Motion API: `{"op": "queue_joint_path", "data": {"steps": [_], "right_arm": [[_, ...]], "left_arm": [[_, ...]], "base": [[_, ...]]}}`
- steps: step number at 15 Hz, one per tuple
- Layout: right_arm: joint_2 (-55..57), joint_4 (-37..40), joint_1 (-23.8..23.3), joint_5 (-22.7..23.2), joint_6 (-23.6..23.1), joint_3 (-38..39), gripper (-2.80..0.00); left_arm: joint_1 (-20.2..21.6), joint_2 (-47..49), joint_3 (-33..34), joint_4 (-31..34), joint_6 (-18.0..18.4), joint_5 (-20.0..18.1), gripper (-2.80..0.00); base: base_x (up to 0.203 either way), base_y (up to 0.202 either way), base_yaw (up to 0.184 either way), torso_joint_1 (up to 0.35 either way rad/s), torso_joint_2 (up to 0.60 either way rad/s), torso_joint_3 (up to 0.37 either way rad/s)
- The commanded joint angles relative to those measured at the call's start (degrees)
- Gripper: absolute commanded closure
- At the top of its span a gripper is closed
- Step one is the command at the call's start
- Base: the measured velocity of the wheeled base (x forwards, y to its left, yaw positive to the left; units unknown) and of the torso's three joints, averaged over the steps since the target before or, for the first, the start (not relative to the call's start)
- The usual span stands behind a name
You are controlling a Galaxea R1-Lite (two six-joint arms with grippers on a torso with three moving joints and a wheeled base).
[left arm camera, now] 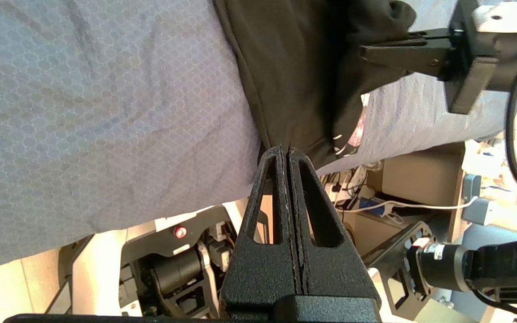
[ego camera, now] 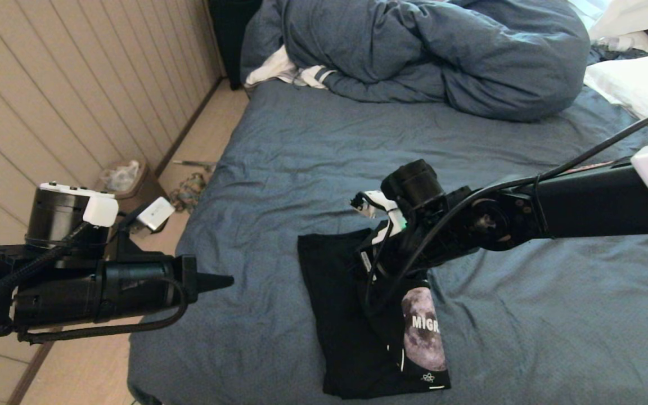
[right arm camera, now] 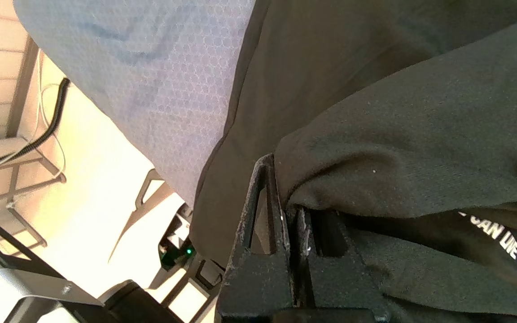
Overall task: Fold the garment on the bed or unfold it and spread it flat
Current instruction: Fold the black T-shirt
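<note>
Nearest the head camera, at about 8 o'clock, the left tool [ego camera: 228, 280] hangs off the bed's left edge with its fingers pressed together on nothing, pointing toward 3 o'clock at the shirt.

The right tool [right arm camera: 292, 215] reaches in from 3 o'clock over the black T-shirt [ego camera: 358, 326]. Its jaws are clamped on a raised fold of the thin black fabric, which drapes over and around the fingertips in the right wrist view.

Risks, as I judge them: the pinch looks shallow, close to the fold's edge, so a quick pull could let the soft cloth slide out. The tool may also have caught more than one layer, which would drag the whole stack instead of turning one panel. With the left tool holding nothing, the shirt is not anchored and could skid across the blue-grey sheet [ego camera: 313, 146].

The T-shirt lies partly folded near the bed's front edge, at about 6 o'clock, its moon print [ego camera: 424, 329] showing at the right side. The right tool sits over its far half; the left tool is near its left edge, not touching.
</note>
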Motion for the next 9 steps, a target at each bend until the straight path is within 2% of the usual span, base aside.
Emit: {"op": "queue_joint_path", "data": {"steps": [1,9], "right_arm": [[1.0,1.1,0.1,0.1,-0.2,-1.1,0.0],[0.6,13.1,2.0,0.7,-3.1,-7.7,0.0]], "left_arm": [[0.0,0.1,0.0,-0.1,-0.1,-0.1,0.0],[0.0,0.3,0.0,0.0,0.0,-0.1,0.0]], "base": [[0.0,0.0,0.0,0.0,0.0,0.0],[0.0,0.0,0.0,0.0,0.0,0.0]]}}
